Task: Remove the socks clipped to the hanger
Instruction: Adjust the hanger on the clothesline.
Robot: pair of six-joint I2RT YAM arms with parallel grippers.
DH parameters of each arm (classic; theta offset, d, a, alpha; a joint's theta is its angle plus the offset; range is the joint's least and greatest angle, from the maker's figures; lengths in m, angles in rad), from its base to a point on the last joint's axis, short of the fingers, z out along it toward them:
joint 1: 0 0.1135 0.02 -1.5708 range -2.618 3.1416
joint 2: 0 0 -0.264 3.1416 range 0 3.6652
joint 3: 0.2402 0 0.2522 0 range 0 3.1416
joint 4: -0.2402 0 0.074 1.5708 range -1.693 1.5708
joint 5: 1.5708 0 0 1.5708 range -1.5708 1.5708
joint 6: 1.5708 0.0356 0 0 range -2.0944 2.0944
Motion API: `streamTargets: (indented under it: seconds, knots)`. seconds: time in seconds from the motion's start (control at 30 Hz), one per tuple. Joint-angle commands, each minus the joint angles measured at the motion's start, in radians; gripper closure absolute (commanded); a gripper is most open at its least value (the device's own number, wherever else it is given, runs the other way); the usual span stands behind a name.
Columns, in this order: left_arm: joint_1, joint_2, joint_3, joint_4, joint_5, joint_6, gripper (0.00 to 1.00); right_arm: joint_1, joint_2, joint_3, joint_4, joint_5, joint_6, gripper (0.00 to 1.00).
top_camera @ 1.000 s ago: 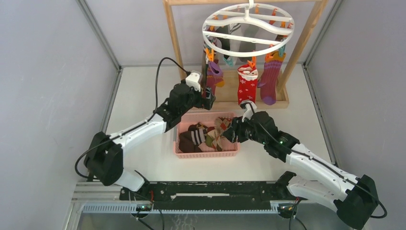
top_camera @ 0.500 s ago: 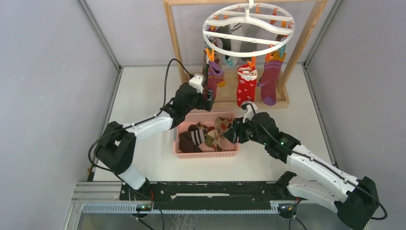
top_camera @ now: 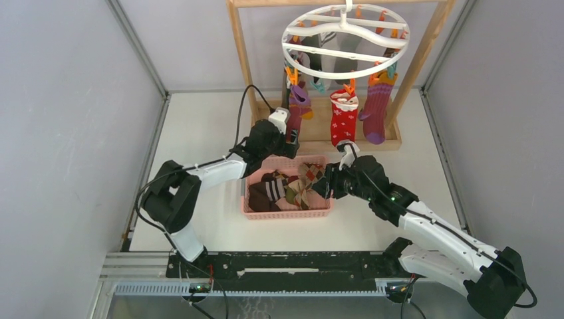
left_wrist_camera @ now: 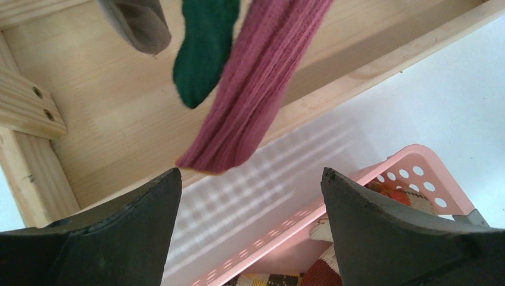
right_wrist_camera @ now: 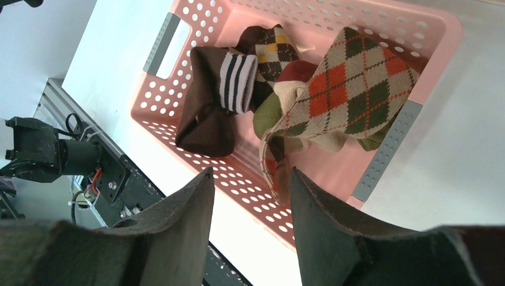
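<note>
The white ring hanger (top_camera: 344,33) hangs from the wooden rack with socks clipped round its rim. Nearest are a maroon sock (top_camera: 297,106), a red sock (top_camera: 343,119) and a purple sock (top_camera: 376,109). My left gripper (top_camera: 291,138) is open just below the maroon sock. In the left wrist view the maroon sock (left_wrist_camera: 262,83) has its toe just above and beyond the gap of that gripper (left_wrist_camera: 250,185), untouched. A green sock (left_wrist_camera: 205,47) and a grey-brown sock (left_wrist_camera: 137,21) hang behind it. My right gripper (right_wrist_camera: 250,173) is open over the basket, beside an argyle sock (right_wrist_camera: 351,83).
The pink basket (top_camera: 286,214) sits mid-table holding several loose socks, among them a brown one with a striped cuff (right_wrist_camera: 229,77). The wooden rack's post (top_camera: 241,46) and base board (left_wrist_camera: 89,119) stand directly behind the left gripper. Grey walls close both sides.
My left arm has moved down, bringing its gripper under the maroon sock. Its jaws have narrowed slightly. The right arm has barely moved.
</note>
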Motion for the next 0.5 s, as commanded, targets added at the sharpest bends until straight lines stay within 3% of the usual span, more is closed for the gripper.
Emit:
streamTargets:
  seconds: [0.0, 0.33, 0.47]
  knots:
    - [0.004, 0.016, 0.088, 0.061, 0.028, 0.025, 0.1, -0.01, -0.027, -0.005, 0.021, -0.014, -0.005, 0.44]
    - [0.004, 0.032, 0.127, 0.046, 0.028, 0.034, 0.17, -0.021, -0.028, -0.008, 0.024, -0.026, -0.004, 0.44]
    - [0.004, 0.042, 0.146, 0.031, 0.003, 0.033, 0.14, -0.023, -0.028, -0.008, 0.026, -0.031, -0.004, 0.44]
